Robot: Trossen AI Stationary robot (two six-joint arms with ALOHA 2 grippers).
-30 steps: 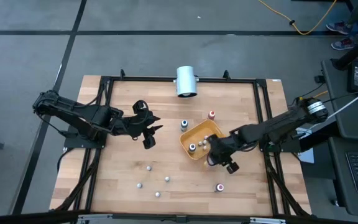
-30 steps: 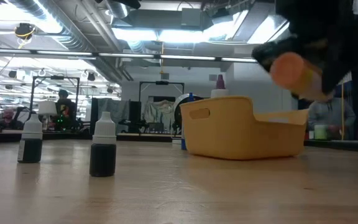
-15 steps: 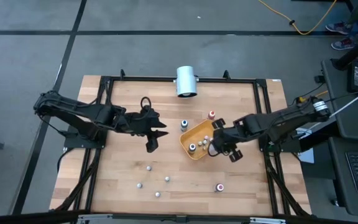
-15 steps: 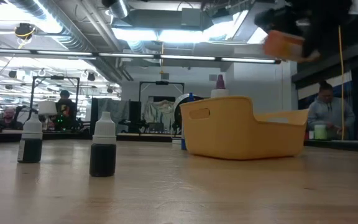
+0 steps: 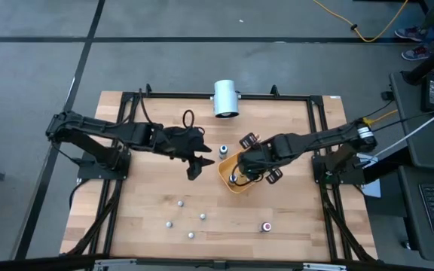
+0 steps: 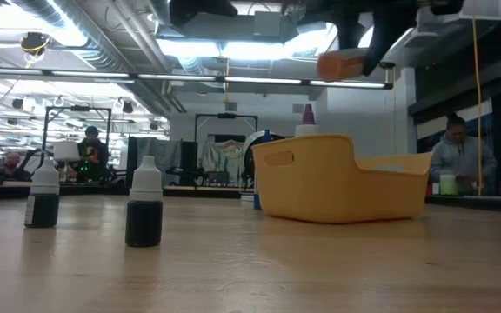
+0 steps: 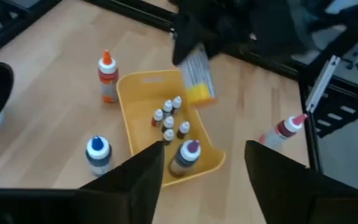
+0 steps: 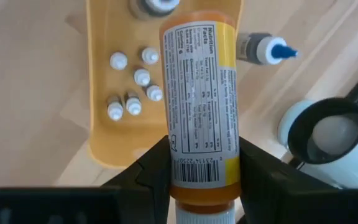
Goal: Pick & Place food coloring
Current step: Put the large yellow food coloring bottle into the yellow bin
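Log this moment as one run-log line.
right gripper: shut on orange bottle, above yellow tray | left gripper: open, empty, beside tray | tray: small bottles inside | table: more bottles loose

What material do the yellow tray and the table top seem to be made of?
Tray: probably plastic, matte; one moulded piece with rounded rim and a handle slot. Table top: wood, lightly glossy; it shows narrow butcher-block strips and grain.
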